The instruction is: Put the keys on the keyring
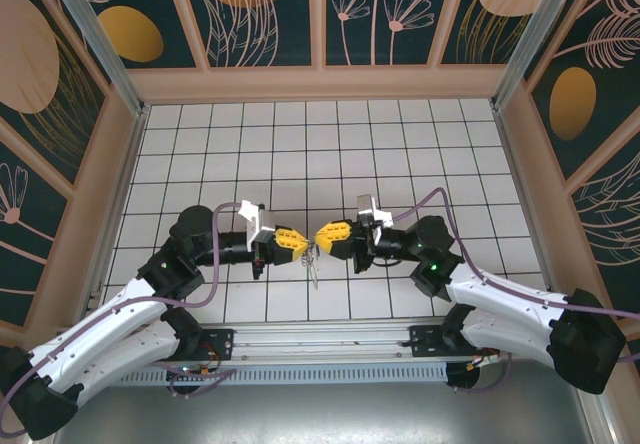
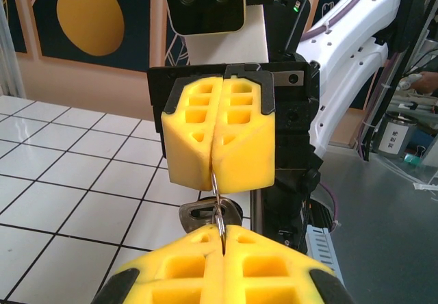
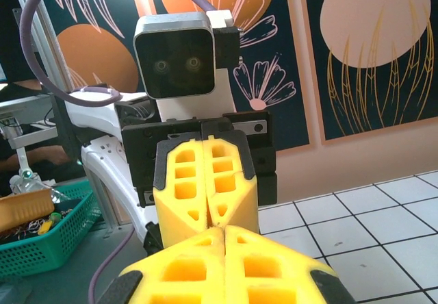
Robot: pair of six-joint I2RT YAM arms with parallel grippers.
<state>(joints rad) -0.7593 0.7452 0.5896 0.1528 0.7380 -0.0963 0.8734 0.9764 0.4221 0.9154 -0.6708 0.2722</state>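
My left gripper (image 1: pixel 300 241) and right gripper (image 1: pixel 325 234) meet tip to tip above the white tiled floor, near its front middle. In the left wrist view a thin silver wire loop, the keyring (image 2: pixel 217 193), runs from the seam of my left gripper (image 2: pixel 222 234) up into the seam of the right gripper (image 2: pixel 215 175). Both are shut on it. A grey metal key (image 2: pixel 197 216) with a slotted head hangs on the ring between the tips. From above, the key (image 1: pixel 314 264) dangles just below the tips. In the right wrist view the right gripper (image 3: pixel 223 230) touches the left gripper (image 3: pixel 209 211), and the ring is hidden.
Wooden walls (image 1: pixel 320 84) enclose the tiled floor (image 1: pixel 320 154) on three sides. A metal rail (image 1: pixel 330 339) runs along the near edge between the arm bases. A green basket (image 3: pixel 48 246) of small items sits off the table to the left of the right wrist view.
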